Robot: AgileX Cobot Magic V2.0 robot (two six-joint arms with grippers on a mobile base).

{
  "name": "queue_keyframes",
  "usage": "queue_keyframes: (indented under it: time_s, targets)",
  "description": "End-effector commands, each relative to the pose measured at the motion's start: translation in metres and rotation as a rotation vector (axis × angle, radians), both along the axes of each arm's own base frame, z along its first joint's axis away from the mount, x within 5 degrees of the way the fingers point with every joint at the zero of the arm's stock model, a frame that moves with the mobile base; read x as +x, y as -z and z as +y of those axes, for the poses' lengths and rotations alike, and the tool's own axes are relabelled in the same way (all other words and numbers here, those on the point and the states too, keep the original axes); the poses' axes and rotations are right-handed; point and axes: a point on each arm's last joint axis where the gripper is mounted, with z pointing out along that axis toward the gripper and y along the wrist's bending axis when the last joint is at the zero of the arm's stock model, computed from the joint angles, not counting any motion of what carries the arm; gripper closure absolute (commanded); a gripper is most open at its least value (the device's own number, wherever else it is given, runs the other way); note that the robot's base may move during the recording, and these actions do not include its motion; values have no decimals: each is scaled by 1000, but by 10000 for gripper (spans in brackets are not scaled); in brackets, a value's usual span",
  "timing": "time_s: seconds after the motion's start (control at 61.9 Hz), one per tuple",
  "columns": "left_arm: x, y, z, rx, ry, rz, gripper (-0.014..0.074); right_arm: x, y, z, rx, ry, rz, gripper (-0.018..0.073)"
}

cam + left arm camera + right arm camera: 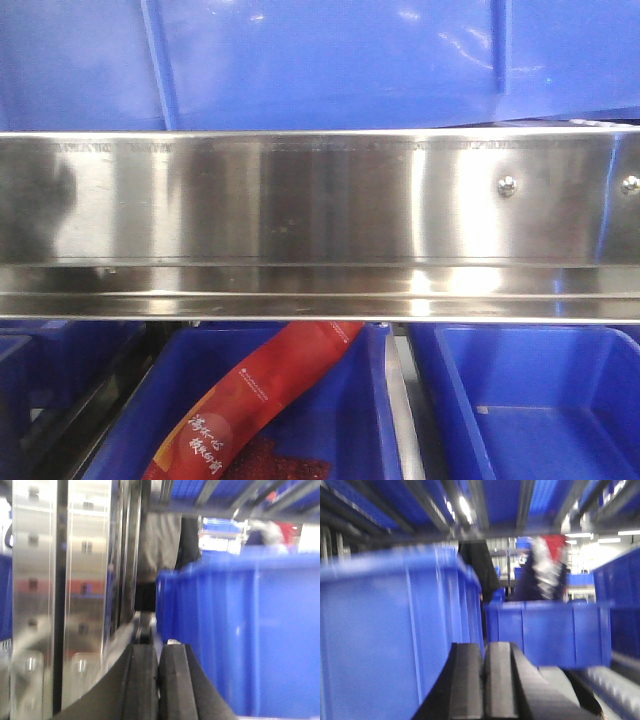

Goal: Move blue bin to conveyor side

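Blue bin (pixel 250 640) sits just right of the left gripper (pixel 158 680) and just left of the right gripper (pixel 483 680). Both claws are clenched on nothing. They are likely bracing the bin between them. The next move needs even inward pressure, then a slide toward the conveyor, not discernible here.

Stainless-steel rail (pixel 300 200) spans the front view, two screws (pixel 507 185) near its right end. Below it, a red packet (pixel 265 388) lies slanted in the left crate (pixel 135 420); a second crate (pixel 540 385) stands alongside.
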Motion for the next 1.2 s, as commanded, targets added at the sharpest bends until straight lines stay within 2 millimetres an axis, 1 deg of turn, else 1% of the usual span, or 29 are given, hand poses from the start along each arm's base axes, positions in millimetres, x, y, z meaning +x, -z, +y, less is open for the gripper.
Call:
queue_keyframes:
  time_s: [0.0,0.032,0.048,0.097,0.178,0.258,0.339,0.436,0.501,0.565,0.646,0.727,0.872,1.018,1.098,1.179]
  targets:
    - [-10,-30,0,22,-6,-54,613,-15,-36,0,-5,-11,-30,648]
    - [-13,-40,0,29,-9,-54,613,-20,-45,0,-8,-16,-18,648]
    - [-13,-44,0,29,-10,-47,613,-23,-54,0,-9,-19,-20,648]
    - [-16,-61,1,29,-12,-32,613,-26,-70,0,-16,-26,14,648]
    - [-16,-85,1,28,-14,38,613,-28,-95,1,-31,-40,106,648]
    - [-10,-109,1,29,-16,116,613,-26,-126,3,-58,-52,212,648]
    - [0,-129,1,29,-18,186,613,-14,-150,5,-107,-61,331,648]
    - [19,-152,1,26,-17,307,613,8,-174,8,-131,-77,480,648]
    - [31,-161,1,20,-13,407,613,21,-185,10,-145,-88,579,648]
    - [41,-170,-1,4,0,461,613,31,-199,12,-155,-95,637,648]
    - [53,-179,-1,4,0,468,613,46,-208,13,-161,-100,682,648]
    - [62,-181,-1,4,0,470,613,57,-214,15,-161,-100,688,648]
    - [71,-182,-1,3,0,455,613,69,-213,16,-160,-100,699,648]
    - [80,-185,-4,-54,39,429,613,78,-212,17,-161,-100,717,648]
    - [89,-187,-6,-84,60,455,613,92,-212,18,-191,-110,789,648]
    - [105,-191,-9,-104,79,527,613,115,-215,21,-199,-118,867,648]
